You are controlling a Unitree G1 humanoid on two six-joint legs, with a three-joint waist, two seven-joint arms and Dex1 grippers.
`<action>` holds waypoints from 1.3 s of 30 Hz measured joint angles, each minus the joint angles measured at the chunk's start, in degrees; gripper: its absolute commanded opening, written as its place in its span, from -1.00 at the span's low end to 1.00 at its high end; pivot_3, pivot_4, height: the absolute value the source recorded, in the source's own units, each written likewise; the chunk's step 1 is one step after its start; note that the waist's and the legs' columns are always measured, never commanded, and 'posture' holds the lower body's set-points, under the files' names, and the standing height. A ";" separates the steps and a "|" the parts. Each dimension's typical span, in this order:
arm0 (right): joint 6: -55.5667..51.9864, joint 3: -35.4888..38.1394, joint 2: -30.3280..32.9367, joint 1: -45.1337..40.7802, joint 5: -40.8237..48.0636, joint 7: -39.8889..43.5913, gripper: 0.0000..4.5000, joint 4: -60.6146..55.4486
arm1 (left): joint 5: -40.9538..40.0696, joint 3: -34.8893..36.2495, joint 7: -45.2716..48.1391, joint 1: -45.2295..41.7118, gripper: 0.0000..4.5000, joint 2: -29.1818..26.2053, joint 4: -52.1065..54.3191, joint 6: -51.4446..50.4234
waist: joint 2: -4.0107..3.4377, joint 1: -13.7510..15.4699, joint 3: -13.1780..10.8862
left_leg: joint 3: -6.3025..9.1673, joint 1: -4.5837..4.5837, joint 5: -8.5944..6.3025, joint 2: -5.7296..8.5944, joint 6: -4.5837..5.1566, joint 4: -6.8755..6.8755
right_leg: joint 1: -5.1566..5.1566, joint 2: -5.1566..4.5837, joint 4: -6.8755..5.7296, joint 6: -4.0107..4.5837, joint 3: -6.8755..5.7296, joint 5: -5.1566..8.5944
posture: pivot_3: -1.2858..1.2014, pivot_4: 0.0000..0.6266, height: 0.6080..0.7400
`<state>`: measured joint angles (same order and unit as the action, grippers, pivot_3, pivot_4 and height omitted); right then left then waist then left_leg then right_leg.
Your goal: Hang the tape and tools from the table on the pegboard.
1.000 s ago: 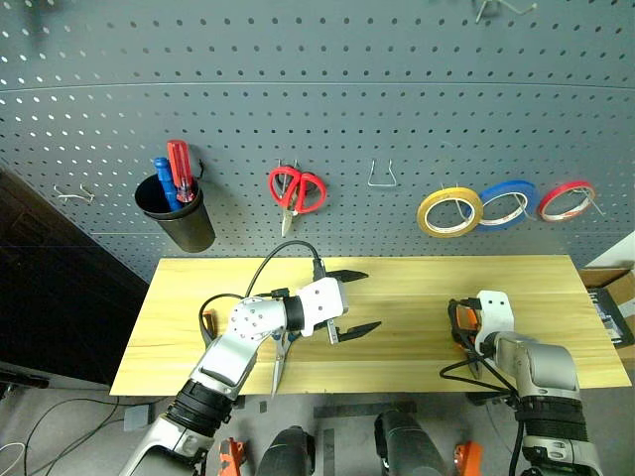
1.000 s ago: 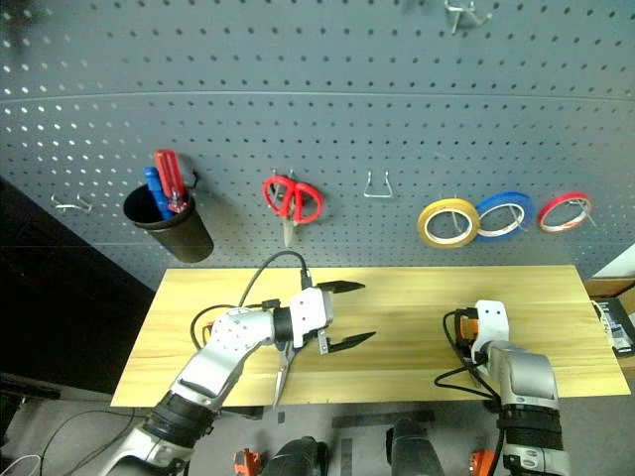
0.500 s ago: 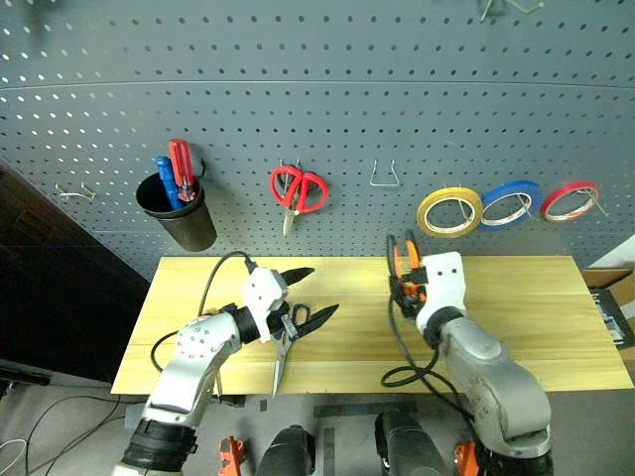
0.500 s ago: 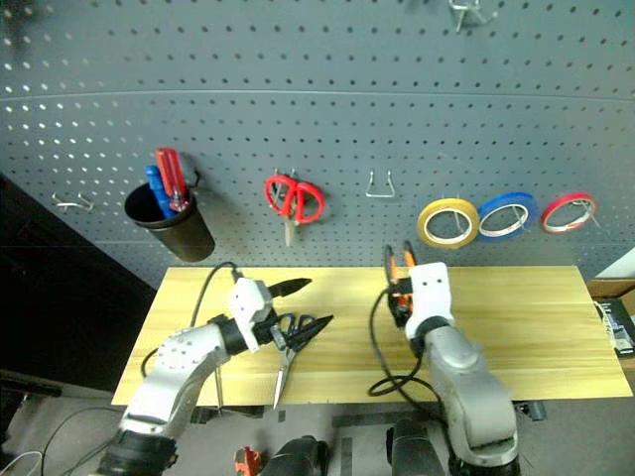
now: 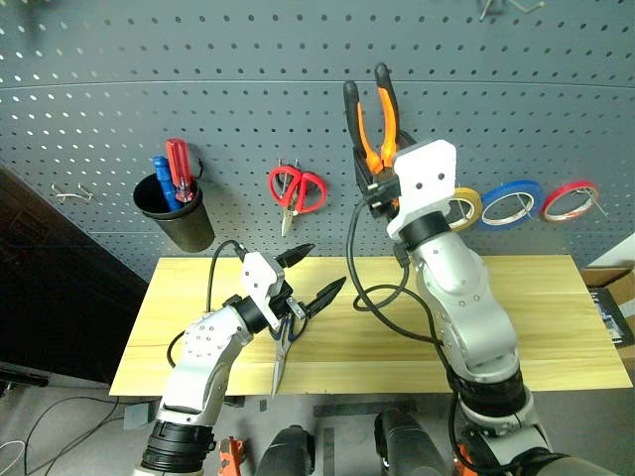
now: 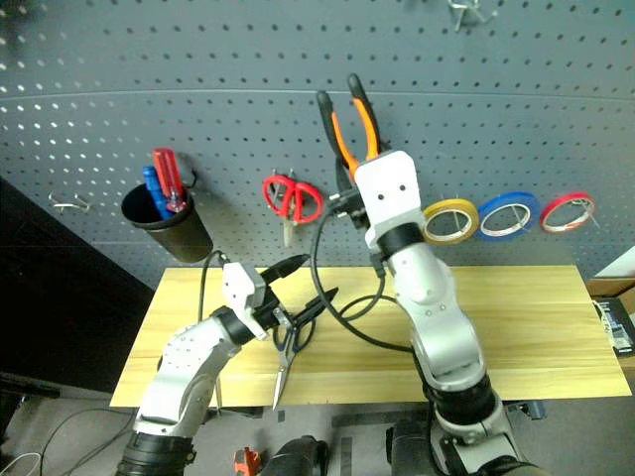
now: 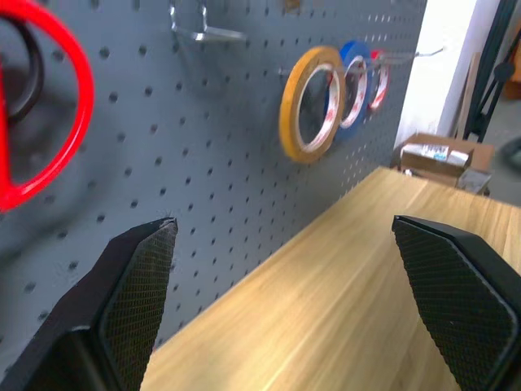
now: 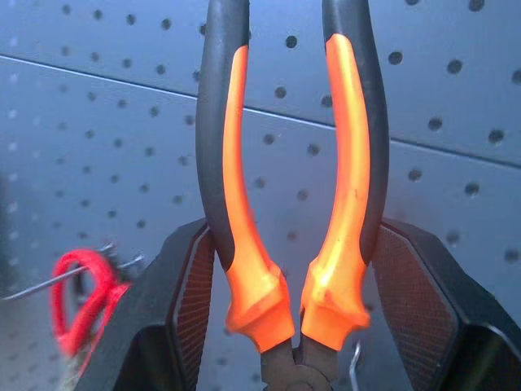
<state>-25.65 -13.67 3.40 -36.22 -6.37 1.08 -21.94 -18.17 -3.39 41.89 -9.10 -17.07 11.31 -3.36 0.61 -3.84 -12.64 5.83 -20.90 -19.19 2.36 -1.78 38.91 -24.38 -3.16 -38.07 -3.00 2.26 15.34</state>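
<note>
From the head views we see our right gripper [image 5: 382, 183] raised in front of the pegboard [image 5: 119, 59], clamped on the pliers [image 5: 374, 114], whose orange-black handles point up along the panel. The bare metal hook (our likely target, we judge) hides behind the right wrist, so it lies just below the handles, and the right arm is the nearer one. The blue-handled scissors [image 6: 288, 349] lie on the table [image 5: 556, 297], long axis toward us, beside our left gripper [image 5: 303, 273], whose fingers stand apart and empty.

In the left wrist view we look along the panel at the hook [image 7: 203, 28] and the yellow tape [image 7: 308, 104], already hung.

In the right wrist view our pads [image 8: 189, 293] squeeze the two handles near the pivot.
</note>
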 measured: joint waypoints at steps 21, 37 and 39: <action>31.28 3.47 0.09 -2.64 -5.54 -4.93 0.17 35.11 | 0.22 -0.84 -2.45 -7.74 1.00 3.15 -3.20 0.30 | 0.05 -0.77 0.05 | -0.09 0.03 0.01 0.00 -0.01 0.09 | 0.03 0.01 -0.09 0.00 0.02 0.00 | 0.02 -0.40 1.00; 1.98 5.84 0.85 10.57 1.06 4.33 0.98 9.12 | 3.16 -2.15 -4.99 -3.92 1.00 -1.08 -4.48 -8.35 | 0.18 -0.80 0.37 | 0.00 0.03 0.01 -0.02 -0.01 0.03 | 0.00 0.02 -0.08 0.00 0.01 0.00 | 0.01 -0.37 1.00; -4.20 6.26 2.71 13.26 3.08 7.15 0.98 3.11 | 3.75 -2.71 -5.08 -2.56 1.00 -3.39 -3.29 -11.80 | 0.18 -0.78 0.37 | 0.01 0.02 0.00 -0.02 0.00 0.02 | 0.01 0.01 -0.08 0.00 0.03 0.00 | 0.01 -0.34 1.00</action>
<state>-29.85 -7.41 6.11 -22.95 -3.28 8.23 -18.83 -14.42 -6.10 36.81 -11.66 -20.47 8.01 -15.16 0.79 -4.63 -12.27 5.84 -20.88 -19.19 2.34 -1.77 38.94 -24.37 -3.15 -38.15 -3.00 2.28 15.34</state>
